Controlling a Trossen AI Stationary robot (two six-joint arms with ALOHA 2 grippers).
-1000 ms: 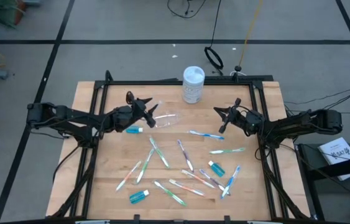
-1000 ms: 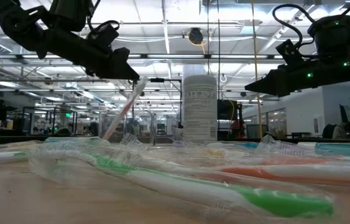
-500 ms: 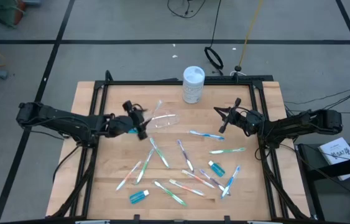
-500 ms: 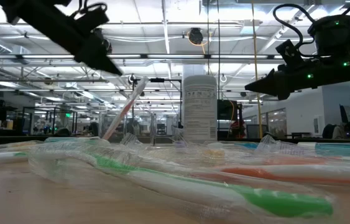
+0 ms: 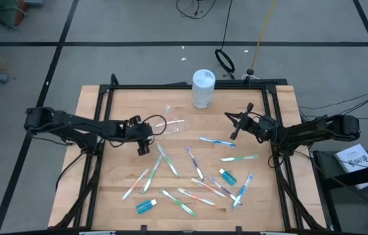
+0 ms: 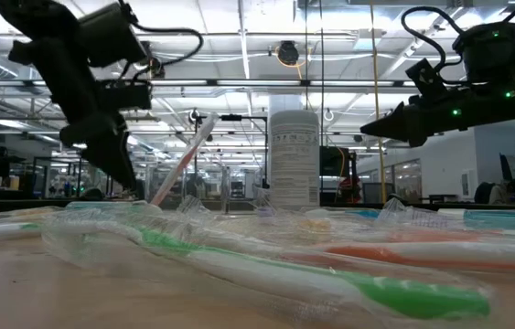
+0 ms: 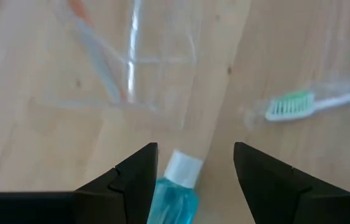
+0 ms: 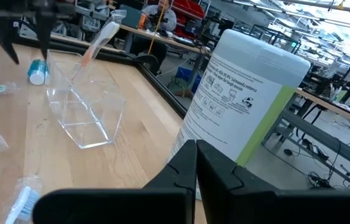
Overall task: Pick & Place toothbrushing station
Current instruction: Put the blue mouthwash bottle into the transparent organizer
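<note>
The clear cup (image 5: pixel 176 125) lies on its side on the table with a pink-handled toothbrush (image 5: pixel 166 112) sticking out of its mouth; both also show in the right wrist view (image 8: pixel 87 112). My left gripper (image 5: pixel 144 145) points down, open. Its fingers stand on either side of a teal toothpaste tube with a white cap (image 7: pixel 176 193) that lies on the table near the cup. I cannot tell whether they touch it. My right gripper (image 5: pixel 231 135) hovers shut and empty at the right, above the table. Several toothbrushes (image 5: pixel 190 163) and two more teal tubes (image 5: pixel 146 206) lie loose on the table.
A tall white canister (image 5: pixel 203 88) stands at the table's far edge, behind the cup. The loose toothbrushes spread over the middle and near right of the table; one with green bristles (image 7: pixel 290 104) lies close to my left gripper. A black frame (image 5: pixel 170 86) rims the table.
My left gripper has drawn back from the cup toward the table's left edge. It has then tipped downward and come down over the teal tube beside the cup. The cup and the toothbrush in it have stayed where they were.
</note>
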